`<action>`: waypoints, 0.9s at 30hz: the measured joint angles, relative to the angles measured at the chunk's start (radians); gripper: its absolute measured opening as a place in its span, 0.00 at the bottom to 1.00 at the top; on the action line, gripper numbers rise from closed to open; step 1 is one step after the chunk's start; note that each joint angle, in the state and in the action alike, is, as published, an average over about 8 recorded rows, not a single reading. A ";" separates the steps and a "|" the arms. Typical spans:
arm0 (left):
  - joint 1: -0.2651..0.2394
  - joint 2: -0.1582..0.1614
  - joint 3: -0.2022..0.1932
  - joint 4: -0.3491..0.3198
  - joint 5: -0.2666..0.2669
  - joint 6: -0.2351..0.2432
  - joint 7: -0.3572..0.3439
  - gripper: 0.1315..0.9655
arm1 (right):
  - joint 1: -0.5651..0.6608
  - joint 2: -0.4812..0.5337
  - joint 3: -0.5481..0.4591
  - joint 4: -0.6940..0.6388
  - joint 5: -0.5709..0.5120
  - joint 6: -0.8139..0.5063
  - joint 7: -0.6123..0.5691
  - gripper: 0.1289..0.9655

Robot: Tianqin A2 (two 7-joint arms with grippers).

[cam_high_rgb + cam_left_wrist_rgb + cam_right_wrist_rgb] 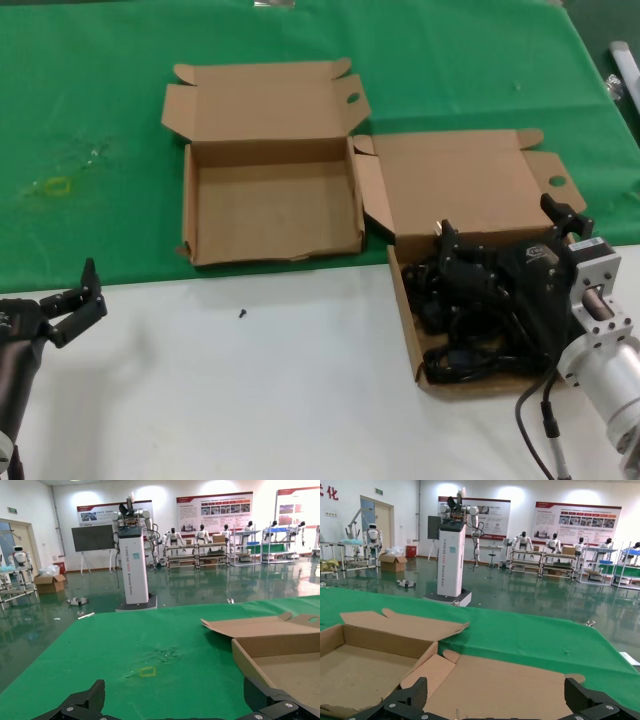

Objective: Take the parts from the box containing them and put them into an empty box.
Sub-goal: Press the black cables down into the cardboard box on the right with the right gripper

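Head view shows two brown cardboard boxes with open flap lids on a table that is part green cloth and part white top. The empty brown cardboard box with the wavy front edge sits on the green cloth, left of the middle. The other brown cardboard box with the straight front wall sits to its right, with one corner just beside it, and it reaches onto the white top. Inside this box lie the black power cords in loose loops, piled near the front wall. The black right gripper hangs over this box, right above the cords, with its fingers spread wide apart and nothing between them. The right wrist view shows the same wide gap, with both boxes lying past the fingers. The black left gripper waits low over the white top at the left edge, well apart from both boxes. Its fingers are spread open too and hold nothing. A tiny dark screw lies on the white top, near the front of the empty box.
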 joint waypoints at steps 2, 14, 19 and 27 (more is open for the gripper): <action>0.000 0.000 0.000 0.000 0.000 0.000 0.000 1.00 | 0.000 0.000 0.000 0.000 0.000 0.000 0.000 1.00; 0.000 0.000 0.000 0.000 0.000 0.000 0.000 1.00 | 0.000 0.000 0.000 0.000 0.000 0.000 0.000 1.00; 0.000 0.000 0.000 0.000 0.000 0.000 0.000 1.00 | 0.000 0.000 0.000 0.000 0.000 0.000 0.000 1.00; 0.000 0.000 0.000 0.000 0.000 0.000 0.000 0.99 | 0.000 0.000 0.000 0.000 0.000 0.000 0.000 1.00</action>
